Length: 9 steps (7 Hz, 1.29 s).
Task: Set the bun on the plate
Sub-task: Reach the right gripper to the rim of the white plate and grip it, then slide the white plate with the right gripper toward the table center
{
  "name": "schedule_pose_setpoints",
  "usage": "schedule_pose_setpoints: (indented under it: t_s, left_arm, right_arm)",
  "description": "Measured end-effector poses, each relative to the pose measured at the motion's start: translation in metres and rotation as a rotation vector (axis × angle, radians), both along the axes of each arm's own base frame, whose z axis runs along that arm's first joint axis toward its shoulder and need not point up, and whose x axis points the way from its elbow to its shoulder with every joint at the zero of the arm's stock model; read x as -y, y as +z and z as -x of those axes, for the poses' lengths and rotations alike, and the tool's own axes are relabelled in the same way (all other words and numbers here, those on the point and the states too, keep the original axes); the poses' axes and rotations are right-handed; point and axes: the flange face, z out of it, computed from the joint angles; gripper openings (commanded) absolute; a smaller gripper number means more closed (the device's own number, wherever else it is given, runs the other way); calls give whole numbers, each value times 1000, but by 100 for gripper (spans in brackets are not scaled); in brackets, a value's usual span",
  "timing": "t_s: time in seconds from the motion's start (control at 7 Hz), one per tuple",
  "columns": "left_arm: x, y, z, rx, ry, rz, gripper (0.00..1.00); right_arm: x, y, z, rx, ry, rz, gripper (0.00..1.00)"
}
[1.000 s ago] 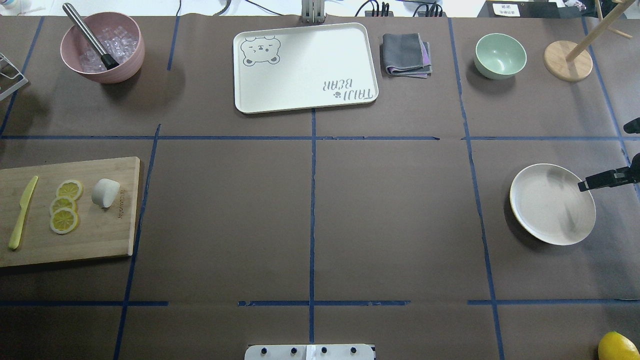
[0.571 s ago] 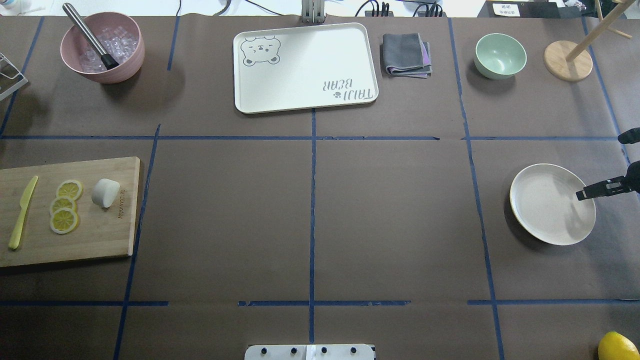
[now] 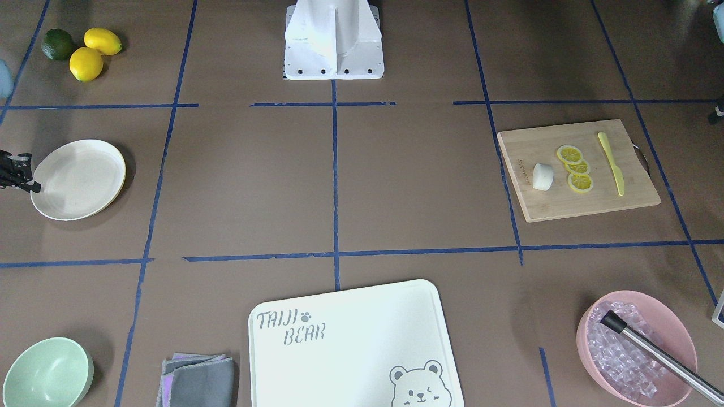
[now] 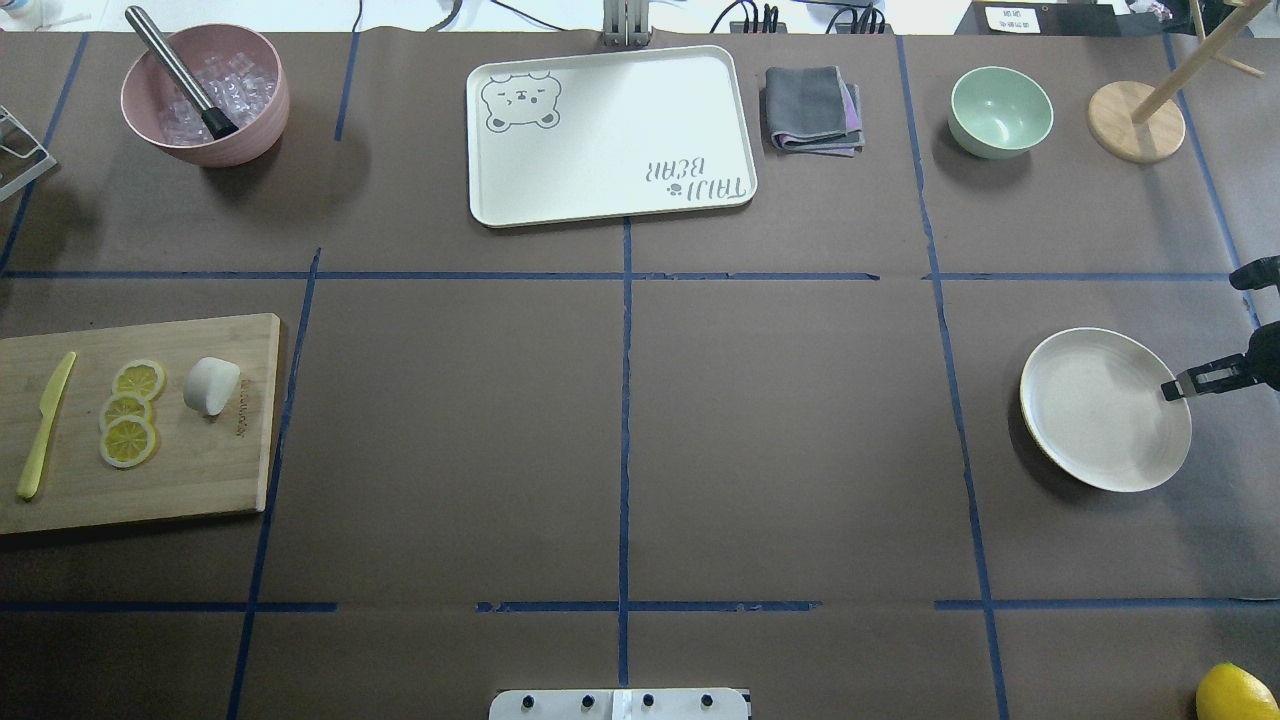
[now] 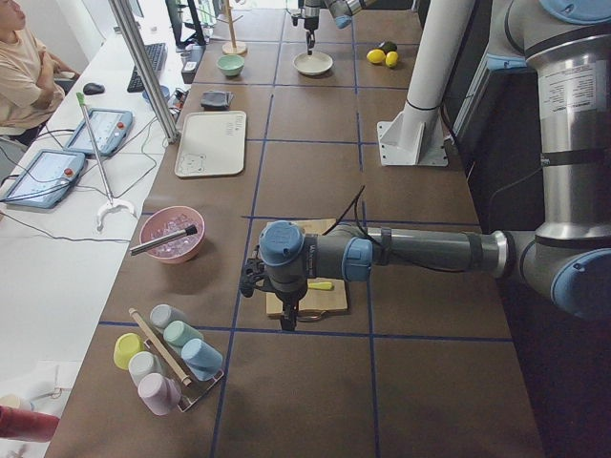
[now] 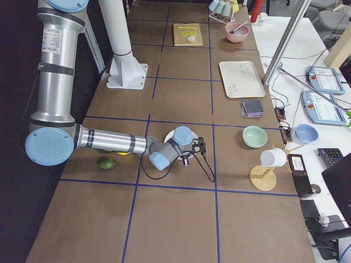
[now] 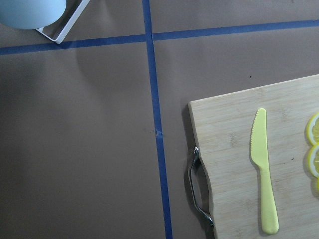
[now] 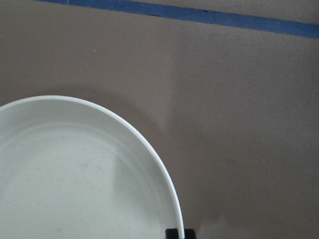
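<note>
The bun (image 4: 211, 385), a small white lump, lies on the wooden cutting board (image 4: 200, 470) at the table's left, beside three lemon slices (image 4: 130, 412). The cream plate (image 4: 1090, 420) sits far off at the right. My right gripper (image 4: 1170, 390) stands at the plate's right rim. In the right wrist view its black fingertips (image 8: 173, 233) sit tight on either side of that rim (image 8: 172, 199). My left gripper (image 5: 286, 320) hangs over the board's handle end. Only the exterior left view shows it, and it is open.
A yellow knife (image 4: 45, 425) lies on the board's left part. Along the far edge stand a pink bowl of ice (image 4: 250, 120), a bear-printed tray (image 4: 610, 135), a folded cloth (image 4: 812, 108), a green bowl (image 4: 1000, 110) and a wooden stand (image 4: 1135, 120). A lemon (image 4: 1235, 692) sits near right.
The right gripper's finger has shifted a little toward the robot and settled at the plate's right rim. The plate and the bun have not moved.
</note>
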Motion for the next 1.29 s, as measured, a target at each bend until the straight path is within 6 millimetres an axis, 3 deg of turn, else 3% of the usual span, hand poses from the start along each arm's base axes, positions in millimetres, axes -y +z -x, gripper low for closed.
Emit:
schedule_pose_setpoints:
  t_s: [0.29, 0.57, 0.71, 1.0, 1.29]
  left_arm:
    - [0, 0, 0, -1, 0, -1, 100]
    - [1, -2, 0, -3, 0, -3, 100]
    - [1, -2, 0, -4, 0, -4, 100]
    - [2, -3, -1, -5, 0, -5, 100]
    - [2, -3, -1, -6, 1, -6, 100]
  right_arm:
    - [7, -32, 7, 61, -27, -28, 0]
    - [44, -99, 31, 151, -47, -110, 1]
    - [71, -145, 55, 198, -38, -132, 2]
    - [103, -246, 136, 269, -8, -81, 2]
    - [96, -317, 228, 264, 30, -7, 2]
